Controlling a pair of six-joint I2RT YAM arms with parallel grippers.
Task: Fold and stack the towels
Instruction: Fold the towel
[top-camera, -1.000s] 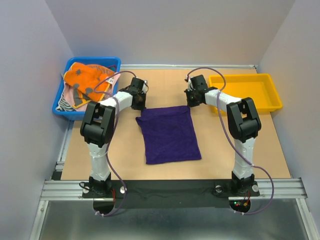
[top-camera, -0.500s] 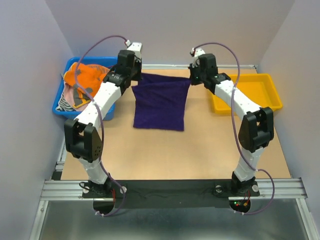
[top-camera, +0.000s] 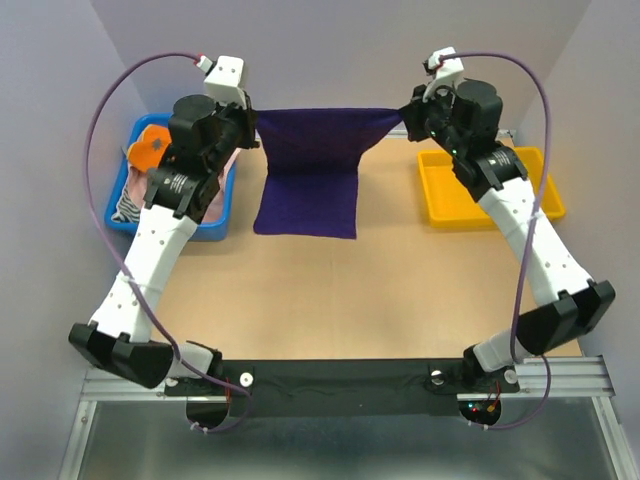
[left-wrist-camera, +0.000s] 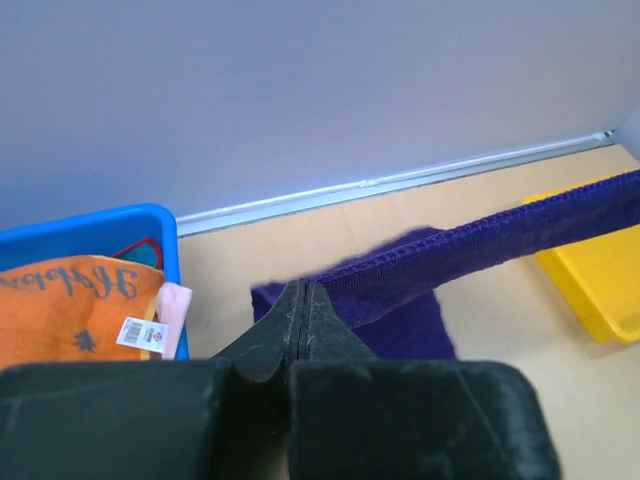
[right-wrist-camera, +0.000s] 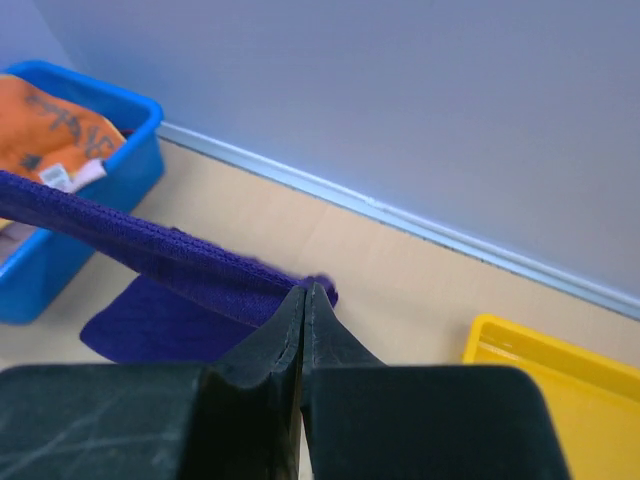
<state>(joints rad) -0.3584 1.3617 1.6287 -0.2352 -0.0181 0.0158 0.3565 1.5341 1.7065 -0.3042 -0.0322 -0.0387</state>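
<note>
A dark purple towel (top-camera: 312, 170) hangs high over the far side of the table, stretched between both arms. My left gripper (top-camera: 250, 122) is shut on its left top corner, and my right gripper (top-camera: 404, 116) is shut on its right top corner. In the left wrist view the towel's taut top hem (left-wrist-camera: 480, 245) runs off to the right from my left gripper (left-wrist-camera: 303, 290). In the right wrist view the hem (right-wrist-camera: 150, 250) runs left from my right gripper (right-wrist-camera: 305, 292). An orange-and-grey towel (top-camera: 150, 150) and a pale pink towel (left-wrist-camera: 174, 305) lie in the blue bin (top-camera: 210, 222).
The blue bin stands at the far left, a yellow tray (top-camera: 480, 195) at the far right. The towel's lower edge hangs at or just above the tan tabletop (top-camera: 350, 290). A grey back wall (top-camera: 330, 50) rises right behind the raised grippers.
Both arms have risen and reached toward the back wall, lifting the purple towel off the table by its two far corners. It lay flat a second ago and now hangs stretched.
</note>
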